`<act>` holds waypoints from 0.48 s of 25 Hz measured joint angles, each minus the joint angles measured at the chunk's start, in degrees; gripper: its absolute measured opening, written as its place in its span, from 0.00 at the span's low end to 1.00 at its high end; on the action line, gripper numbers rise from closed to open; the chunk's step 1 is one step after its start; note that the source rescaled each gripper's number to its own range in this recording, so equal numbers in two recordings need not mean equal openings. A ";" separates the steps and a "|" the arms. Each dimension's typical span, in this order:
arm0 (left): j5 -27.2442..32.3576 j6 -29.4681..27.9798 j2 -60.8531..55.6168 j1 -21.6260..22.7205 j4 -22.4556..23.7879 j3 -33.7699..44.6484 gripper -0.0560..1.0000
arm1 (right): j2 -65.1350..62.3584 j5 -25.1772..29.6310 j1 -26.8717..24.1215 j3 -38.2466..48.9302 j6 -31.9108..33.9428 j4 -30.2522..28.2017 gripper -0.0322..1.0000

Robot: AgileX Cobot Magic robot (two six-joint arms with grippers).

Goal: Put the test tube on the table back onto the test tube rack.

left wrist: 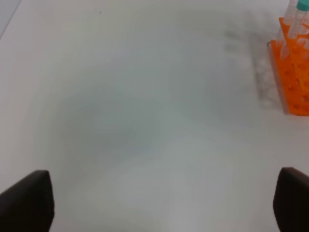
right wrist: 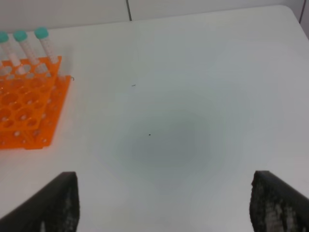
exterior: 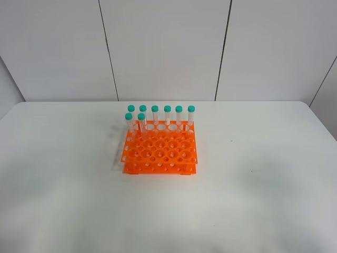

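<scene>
Between the fingers (left wrist: pixel 29 200) of the left tool (left wrist: pixel 159 203) lies only bare white counter (left wrist: pixel 145 121); the two dark fingers stand wide apart and clamp nothing. Ahead of this tool and off toward the other arm's side, one corner of the orange test tube rack (left wrist: pixel 294 77) shows, with faint grey shadows on the counter just beside it. A clear tube with a teal cap rises from that corner, blurred.

Under the right tool (right wrist: pixel 164 203) it is the same. Its fingers (right wrist: pixel 53 203) are spread wide with nothing held, and plain counter lies beneath and in front. Farther ahead, toward the left arm's side, the rack stands well apart from the tool. Three capped tubes stand upright along the edge farthest from the tool.

From the high camera neither tool is in view. The rack sits near the middle of the counter, between the two arms' sides. Eight test tubes (exterior: pixel 155 117) stand upright in it: two in the second row from the back, at the end on the left arm's side, and six along the back row. They look alike, so I cannot tell which one is the task's tube. The rows of holes nearer the tools are unfilled. Beyond the counter's far edge rise pale wall panels (exterior: pixel 163 47).
</scene>
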 joint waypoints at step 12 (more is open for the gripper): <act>-0.11 5.33 0.00 0.00 0.30 0.06 1.00 | 0.00 0.00 0.00 0.00 0.06 0.00 0.93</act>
